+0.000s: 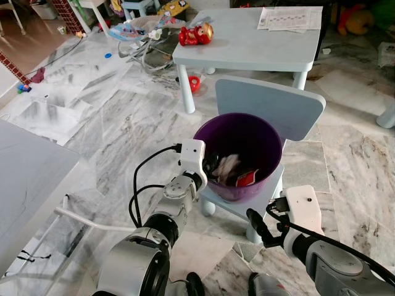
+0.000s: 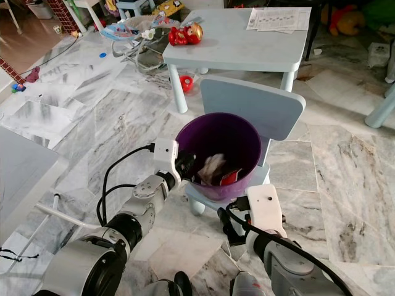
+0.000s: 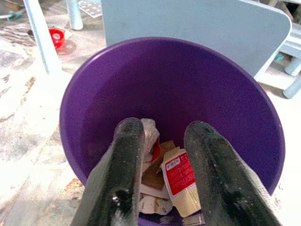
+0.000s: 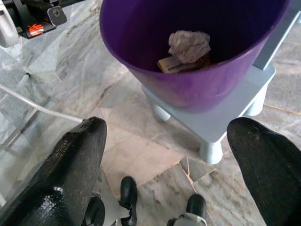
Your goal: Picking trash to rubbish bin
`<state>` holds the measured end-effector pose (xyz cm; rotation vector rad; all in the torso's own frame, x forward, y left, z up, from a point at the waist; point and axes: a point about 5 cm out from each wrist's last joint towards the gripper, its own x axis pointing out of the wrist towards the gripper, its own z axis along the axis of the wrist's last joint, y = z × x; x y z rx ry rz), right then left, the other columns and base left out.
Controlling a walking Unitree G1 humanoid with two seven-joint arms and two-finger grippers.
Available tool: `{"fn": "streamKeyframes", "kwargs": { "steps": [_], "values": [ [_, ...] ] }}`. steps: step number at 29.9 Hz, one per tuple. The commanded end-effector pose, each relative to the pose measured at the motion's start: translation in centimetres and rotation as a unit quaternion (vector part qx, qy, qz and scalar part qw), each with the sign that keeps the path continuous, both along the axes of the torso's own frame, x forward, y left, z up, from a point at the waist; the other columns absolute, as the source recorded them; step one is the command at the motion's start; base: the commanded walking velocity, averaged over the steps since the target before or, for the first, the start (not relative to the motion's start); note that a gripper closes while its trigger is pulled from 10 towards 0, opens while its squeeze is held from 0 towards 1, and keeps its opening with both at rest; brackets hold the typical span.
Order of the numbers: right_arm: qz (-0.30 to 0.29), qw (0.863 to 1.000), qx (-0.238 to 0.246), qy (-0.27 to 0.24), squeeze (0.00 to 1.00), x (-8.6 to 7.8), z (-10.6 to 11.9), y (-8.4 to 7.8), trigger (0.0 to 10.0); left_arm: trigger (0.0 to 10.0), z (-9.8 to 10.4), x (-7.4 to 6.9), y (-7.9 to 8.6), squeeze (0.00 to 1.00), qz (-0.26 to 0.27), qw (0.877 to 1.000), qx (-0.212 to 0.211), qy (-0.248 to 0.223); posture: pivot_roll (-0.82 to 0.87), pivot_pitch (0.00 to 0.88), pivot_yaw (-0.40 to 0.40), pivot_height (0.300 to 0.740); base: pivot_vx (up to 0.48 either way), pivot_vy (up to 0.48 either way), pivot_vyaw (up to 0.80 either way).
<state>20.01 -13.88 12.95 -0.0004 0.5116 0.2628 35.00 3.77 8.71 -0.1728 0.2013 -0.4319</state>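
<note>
A purple rubbish bin stands on the seat of a small light-blue chair. Inside it lie crumpled white paper, cardboard and a red-labelled wrapper, also seen as trash. My left gripper hangs over the bin's near-left rim, fingers open, nothing between them. My right gripper is lower, by the chair's front leg, open wide and empty.
A light-blue table stands behind the chair, with a red toy and papers on it. A white tabletop juts in at the left. A white rod is part of its leg frame; toys clutter the far left.
</note>
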Motion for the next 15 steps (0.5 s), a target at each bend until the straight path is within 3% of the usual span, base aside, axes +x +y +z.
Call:
{"fn": "streamKeyframes", "kwargs": {
  "steps": [1, 9, 10, 15],
  "values": [
    [0.018, 1.0, 0.008, -0.002, 1.0, 0.2, 0.0, 0.7, 10.0, 10.0, 1.3, 0.2, -1.7, 1.0, -0.011, 0.999, -0.026, -0.016, -0.38, 0.211, 0.184, 0.74, 0.0, 0.0, 0.0],
    [0.027, 0.998, -0.02, -0.047, 1.0, 3.2, -0.1, 1.2, 10.0, 10.0, 4.1, 2.1, 2.4, 1.0, 0.035, 0.994, -0.028, -0.103, -0.27, 0.159, 0.178, 0.74, 0.0, 0.0, 0.0],
    [0.025, 0.997, -0.025, -0.065, 1.0, 4.3, 0.0, 1.4, 10.0, 10.0, 4.5, 2.4, 4.2, 1.0, 0.064, 0.99, -0.017, -0.126, -0.24, 0.143, 0.173, 0.74, 0.0, 0.0, 0.0],
    [0.029, 0.993, -0.024, -0.116, 1.0, 6.9, 1.0, 2.0, 10.0, 10.0, 5.6, 2.6, 8.6, 1.0, 0.143, 0.973, 0.014, -0.181, -0.17, 0.103, 0.151, 0.74, 0.0, 0.0, 0.0]
  ]
}}
